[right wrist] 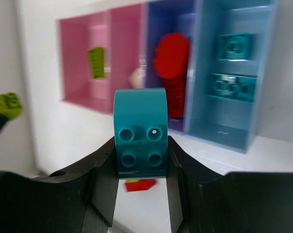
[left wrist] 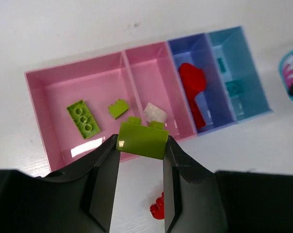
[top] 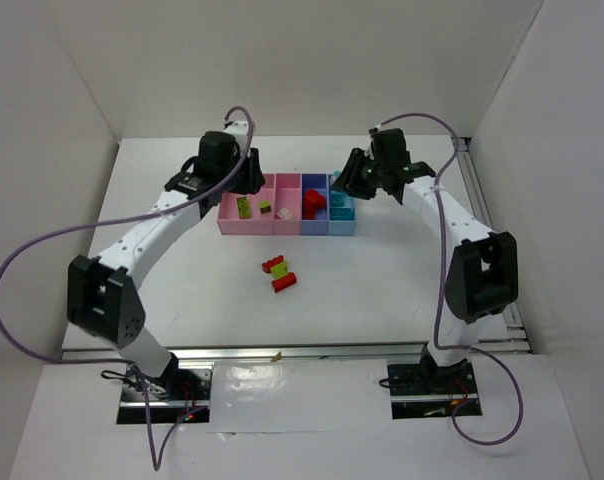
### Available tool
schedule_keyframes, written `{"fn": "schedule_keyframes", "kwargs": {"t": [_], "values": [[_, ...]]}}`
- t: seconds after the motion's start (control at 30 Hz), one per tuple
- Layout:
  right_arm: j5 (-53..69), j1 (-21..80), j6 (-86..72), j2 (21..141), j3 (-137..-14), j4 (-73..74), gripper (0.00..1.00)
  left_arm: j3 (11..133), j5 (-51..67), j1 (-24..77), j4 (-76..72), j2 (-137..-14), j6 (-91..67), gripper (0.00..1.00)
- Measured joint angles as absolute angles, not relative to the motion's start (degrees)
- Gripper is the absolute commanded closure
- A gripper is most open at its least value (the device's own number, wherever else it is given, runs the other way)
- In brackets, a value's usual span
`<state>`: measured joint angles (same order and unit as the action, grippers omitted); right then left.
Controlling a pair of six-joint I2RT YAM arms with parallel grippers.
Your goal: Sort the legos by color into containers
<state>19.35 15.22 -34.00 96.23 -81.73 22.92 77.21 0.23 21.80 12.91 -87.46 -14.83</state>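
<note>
The containers (top: 287, 231), a joined row of four bins, are sitting on the table (top: 182, 300) ahead of both arms, and every position below is being given against that row. The outer pink bin (left wrist: 88, 82) is holding two yellow-green bricks (left wrist: 83, 118). The inner pink bin (left wrist: 146, 77) is holding one whitish brick (left wrist: 155, 112), and the dark blue bin (left wrist: 190, 48) is holding red pieces (left wrist: 192, 90). The light blue bin (left wrist: 238, 53) is holding two teal bricks (right wrist: 232, 85). Above the pink end of the row, the left gripper (left wrist: 140, 153) is clenching a held yellow-green brick (left wrist: 142, 138) between its fingers. Above the light blue end, the right gripper (right wrist: 140, 160) is clamping a held teal brick (right wrist: 140, 128), studs facing the wrist camera. Neither carried piece is touching a bin. On the arms' side of the row, near it and roughly opposite the inner pink bin, the loose bricks (top: 279, 273) are lying in a small cluster of two red and one yellow-green. In my judgement the sort is running past the halfway mark: each bin is already receiving one colour, two pieces are awaiting release, and three are waiting to be picked up. No brand, label or writing is showing legibly on any brick, bin or arm.
</note>
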Motion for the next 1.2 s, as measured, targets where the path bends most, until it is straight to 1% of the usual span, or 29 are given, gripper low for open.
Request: {"fn": "schedule_keyframes", "kwargs": {"t": [0.1,0.23,0.3,0.37,0.47,0.5,0.53,0.57,0.6,0.67,0.7,0.73,0.77,0.97,1.07,1.2], "values": [[12.2,16.7,-30.7,100.2,-84.1,26.8,0.79,83.4,-1.5,20.7,19.4,-94.6,-16.1,1.0],[4.8,17.7,-27.4,104.9,-87.3,29.8,0.76,85.3,-2.4,19.3,26.0,-99.1,-17.7,1.0],[2.7,18.3,-26.5,106.3,-88.2,30.5,0.73,86.9,-2.5,18.7,28.7,-100.8,-18.3,1.0],[1.4,18.7,-25.7,107.1,-88.8,31.2,0.73,89.3,-2.7,18.3,31.3,-102.9,-19.3,1.0],[0.1,19.2,-25.0,108.2,-89.7,31.4,0.68,90.6,-2.9,17.8,32.8,-104.6,-20.4,0.99],[-0.1,19.2,-24.8,108.5,-90.0,31.5,0.58,90.7,-2.9,17.6,33.4,-104.9,-21.1,0.93],[-0.4,19.3,-24.5,109.0,-90.5,31.6,0.53,90.9,-2.7,17.4,34.0,-105.2,-21.3,0.87],[-0.6,19.3,-24.4,109.4,-90.8,31.5,0.47,91.4,-2.6,17.3,34.6,-105.6,-21.5,0.69],[-0.7,19.4,-24.2,109.9,-91.3,31.6,0.38,91.8,-2.4,17.0,34.9,-106.0,-21.5,0.58],[-1.1,19.4,-24.1,110.5,-91.6,31.7,0.31,92.8,-1.4,16.6,35.2,-106.8,-21.6,0.45],[-1.2,19.4,-23.8,110.5,-91.6,31.7,0.28,93.1,-1.1,16.4,35.2,-107.1,-21.6,0.32],[-1.4,19.4,-23.7,110.5,-91.6,31.8,0.26,93.4,-1.0,16.3,35.2,-107.2,-21.6,0.23],[-1.5,19.4,-23.7,110.5,-91.6,31.8,0.24,93.4,-0.7,16.2,35.3,-107.4,-21.7,0.19],[-2.9,19.9,-23.5,110.5,-91.6,32.0,0.24,95.0,0.0,15.9,35.8,-108.0,-22.5,0.11],[-4.0,20.7,-23.4,109.4,-91.5,32.2,0.26,95.7,0.3,15.9,36.1,-108.0,-22.5,0.11],[-4.5,22.8,-22.8,103.8,-89.3,32.0,0.26,96.2,0.4,15.9,36.1,-107.9,-22.5,0.1]]}}
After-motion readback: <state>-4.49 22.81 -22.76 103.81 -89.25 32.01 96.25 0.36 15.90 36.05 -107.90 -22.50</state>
